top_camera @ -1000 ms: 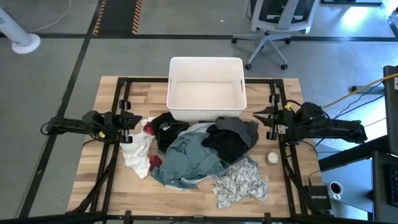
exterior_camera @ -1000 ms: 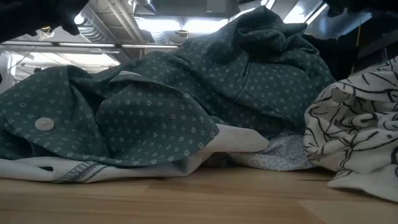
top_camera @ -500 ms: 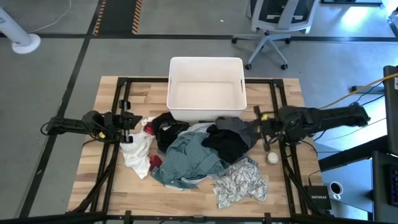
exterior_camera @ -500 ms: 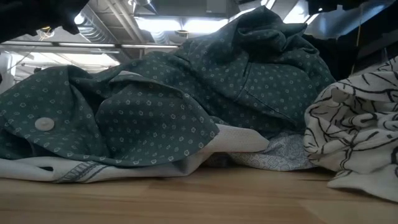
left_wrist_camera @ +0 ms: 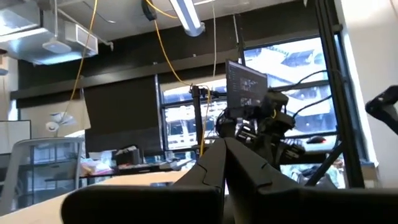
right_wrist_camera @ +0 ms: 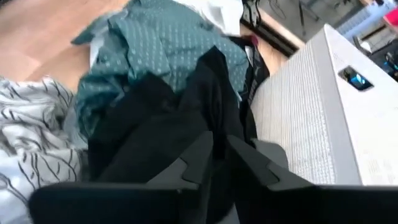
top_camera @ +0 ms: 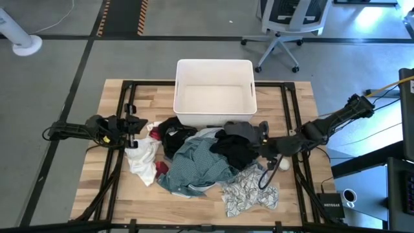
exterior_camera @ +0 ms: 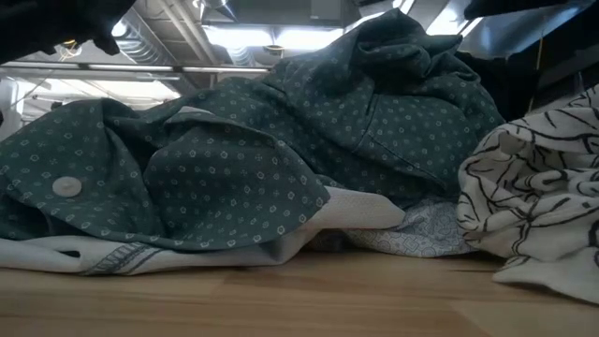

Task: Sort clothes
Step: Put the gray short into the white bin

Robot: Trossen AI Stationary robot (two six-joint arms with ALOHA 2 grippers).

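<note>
The clothes lie in a heap mid-table: a teal dotted shirt [top_camera: 194, 165] [exterior_camera: 281, 159], a black piece [top_camera: 236, 152] [right_wrist_camera: 161, 118] with a grey one [top_camera: 251, 131] behind it, white pieces [top_camera: 142, 158], a small red one [top_camera: 162, 169], and a white piece with black lines [top_camera: 249, 188] [right_wrist_camera: 31, 124]. My right gripper [top_camera: 261, 140] [right_wrist_camera: 217, 140] hangs slanted down over the heap's right side, above the black piece, its fingers a narrow gap apart with nothing between them. My left gripper [top_camera: 143, 123] [left_wrist_camera: 224, 143] waits shut at the heap's left edge.
A white rectangular tub [top_camera: 215, 90] [right_wrist_camera: 323, 106] stands at the table's far middle, just behind the heap. A small white ball [top_camera: 283, 164] lies on the wood right of the heap, under my right arm. Black frame rails run along both sides of the table.
My right gripper has swung from the table's right edge toward the left, out over the right side of the heap, and has tipped from about level to slanting down. The clothes have not moved.
</note>
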